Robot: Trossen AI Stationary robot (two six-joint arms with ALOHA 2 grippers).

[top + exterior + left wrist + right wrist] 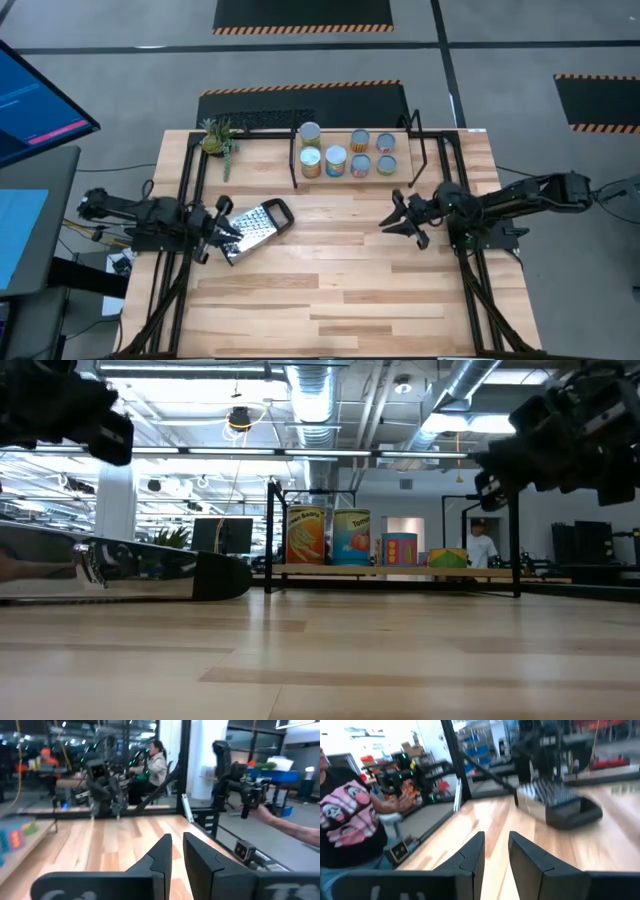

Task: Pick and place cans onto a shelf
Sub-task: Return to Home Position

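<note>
At the far edge of the surface (330, 290), the cans (336, 160) stand upright on the shelf (335, 135) in two close rows. Your left gripper (230, 232), just beside the grater (258, 226), has its jaws narrowly parted and empty. The right gripper (390, 218) hangs near the shelf, jaws a little wider and also empty. The tins look rigid, probably weighty and slick. Take them across the side wall at mid-height.
</note>
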